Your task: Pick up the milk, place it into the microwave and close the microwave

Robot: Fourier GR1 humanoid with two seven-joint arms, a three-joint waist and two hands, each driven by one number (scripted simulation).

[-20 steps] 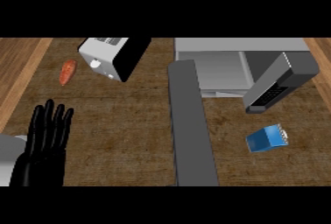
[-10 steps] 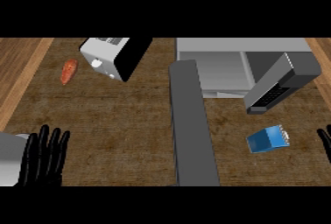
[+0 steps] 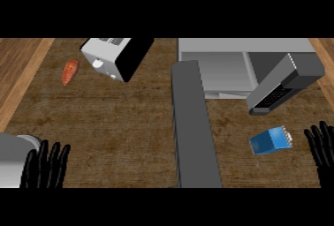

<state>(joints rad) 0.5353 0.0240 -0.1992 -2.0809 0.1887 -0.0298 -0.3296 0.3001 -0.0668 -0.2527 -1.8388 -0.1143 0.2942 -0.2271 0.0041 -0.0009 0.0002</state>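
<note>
Milk carton sits on the counter below the open microwave, both hands clear of it.

The carton is a small blue box with pale stripes along its upper right side. It rests at a tilt on the brown counter, right of the microwave's open door, a long grey strip, and just below a grey block with a dark keypad. The right hand shows at the view's right edge, near the carton but apart from it, its black fingers straight, spread and pointing up, holding nothing. The left hand rests at the lower left on its grey forearm, fingers likewise straight and empty, well apart from the carton. A toaster stands at the upper left.
</note>
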